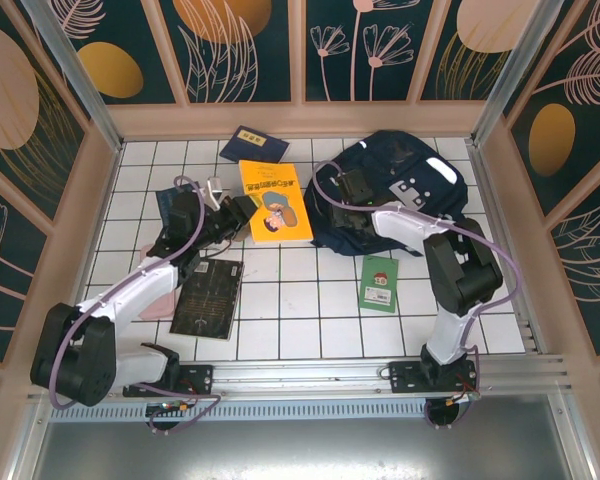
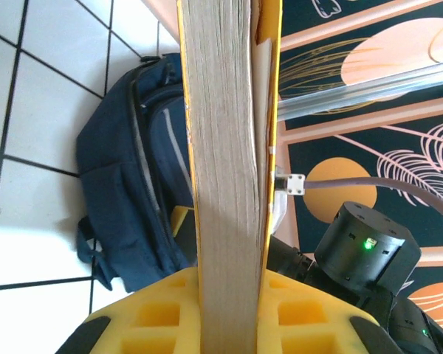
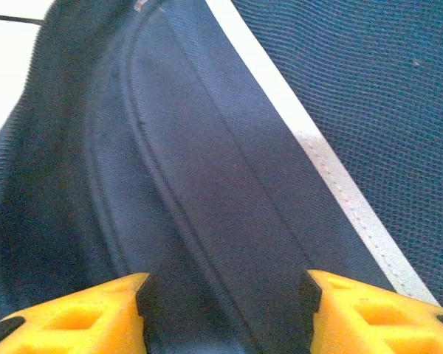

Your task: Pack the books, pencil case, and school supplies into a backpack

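Note:
The navy backpack (image 1: 400,185) lies at the back right. My right gripper (image 1: 345,190) rests on its left part, and the right wrist view shows that gripper (image 3: 225,302) open over the dark fabric (image 3: 244,147) beside a white stripe (image 3: 317,155). My left gripper (image 1: 242,210) is shut on the left edge of the yellow-orange book (image 1: 275,200). Its page edge (image 2: 225,147) runs up between the yellow fingers (image 2: 155,317), with the backpack (image 2: 129,192) behind. A navy yellow-labelled book (image 1: 253,145), a green booklet (image 1: 380,283) and a black book (image 1: 208,297) lie flat. The pencil case is out of view.
Another dark blue flat item (image 1: 168,198) lies partly under my left arm. A pale flat thing (image 1: 156,307) peeks out left of the black book; I cannot tell what it is. Wooden walls (image 1: 300,120) close in the white tiled table (image 1: 300,310) on three sides.

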Robot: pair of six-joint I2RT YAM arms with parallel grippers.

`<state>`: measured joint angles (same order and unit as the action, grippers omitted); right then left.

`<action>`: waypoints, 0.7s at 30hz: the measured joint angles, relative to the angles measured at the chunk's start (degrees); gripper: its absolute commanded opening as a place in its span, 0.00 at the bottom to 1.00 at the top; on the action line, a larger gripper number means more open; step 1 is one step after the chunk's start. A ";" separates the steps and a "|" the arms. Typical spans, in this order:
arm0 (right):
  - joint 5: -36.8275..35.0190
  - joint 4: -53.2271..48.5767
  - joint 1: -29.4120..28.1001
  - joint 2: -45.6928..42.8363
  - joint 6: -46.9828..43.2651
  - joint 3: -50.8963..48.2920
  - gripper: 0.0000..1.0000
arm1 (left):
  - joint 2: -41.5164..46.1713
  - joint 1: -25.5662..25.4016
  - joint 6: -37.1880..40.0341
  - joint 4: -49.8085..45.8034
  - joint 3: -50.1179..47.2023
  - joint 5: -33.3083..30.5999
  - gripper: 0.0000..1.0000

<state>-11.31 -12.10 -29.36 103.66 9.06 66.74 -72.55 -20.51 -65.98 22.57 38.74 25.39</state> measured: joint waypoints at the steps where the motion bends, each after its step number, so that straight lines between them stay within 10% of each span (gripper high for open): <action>1: -1.09 -0.17 0.00 0.33 -0.09 0.00 0.56 | 0.46 0.00 0.00 -0.26 -0.26 -0.11 0.00; 8: -3.87 -0.17 0.11 2.99 -0.90 0.31 0.55 | 3.10 0.00 0.00 -0.52 -1.66 -0.39 0.00; 16: -4.59 1.60 0.04 4.85 -1.62 1.16 0.00 | 3.56 0.00 0.44 -0.94 -1.84 -0.39 0.00; 21: -4.74 0.94 0.00 4.48 -1.95 1.79 0.00 | 3.96 0.00 0.92 -1.20 -2.12 -0.44 0.00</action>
<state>-16.05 -11.16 -29.36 108.14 7.11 68.53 -68.60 -20.51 -65.06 21.37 36.62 24.95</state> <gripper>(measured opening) 0.072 0.140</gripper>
